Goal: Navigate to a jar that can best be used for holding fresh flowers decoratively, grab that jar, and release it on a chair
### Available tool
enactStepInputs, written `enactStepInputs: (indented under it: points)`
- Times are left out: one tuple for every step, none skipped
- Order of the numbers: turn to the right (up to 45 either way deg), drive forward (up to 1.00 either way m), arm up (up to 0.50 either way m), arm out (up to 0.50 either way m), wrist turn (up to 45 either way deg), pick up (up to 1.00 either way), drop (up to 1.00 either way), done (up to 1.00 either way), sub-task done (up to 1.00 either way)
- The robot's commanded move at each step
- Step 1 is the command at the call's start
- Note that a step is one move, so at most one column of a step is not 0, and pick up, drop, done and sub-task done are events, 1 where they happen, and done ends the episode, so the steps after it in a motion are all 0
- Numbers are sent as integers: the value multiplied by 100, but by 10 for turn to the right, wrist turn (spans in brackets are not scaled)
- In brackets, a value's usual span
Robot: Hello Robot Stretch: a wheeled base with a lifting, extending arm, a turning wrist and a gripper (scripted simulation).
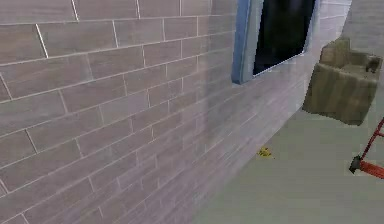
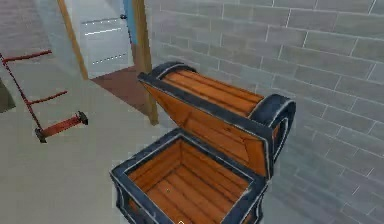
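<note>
Forward view: grey brick wall [image 1: 100, 110] close on the left; blue-framed window [image 1: 275, 35]; tan box [image 1: 340, 80] beyond; task judged at the search stage, jar and chair both yet to find.

Arm side view adds an open wooden chest [image 2: 135, 170] and a white door [image 2: 105, 35]; gripper's state and jar's place: cannot tell.

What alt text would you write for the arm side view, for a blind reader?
An open wooden chest with dark trim stands on the floor, its lid raised toward a grey brick wall. At upper left are a white door and a red metal frame.
</note>
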Motion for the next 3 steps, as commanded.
enactStepInputs:
  points:
    - [-360, 0, 0, 0, 0, 0, 0, 0, 0]
    - [0, 5, 0, 0, 0, 0, 0, 0, 0]
    - [450, 0, 0, 0, 0, 0, 0, 0, 0]
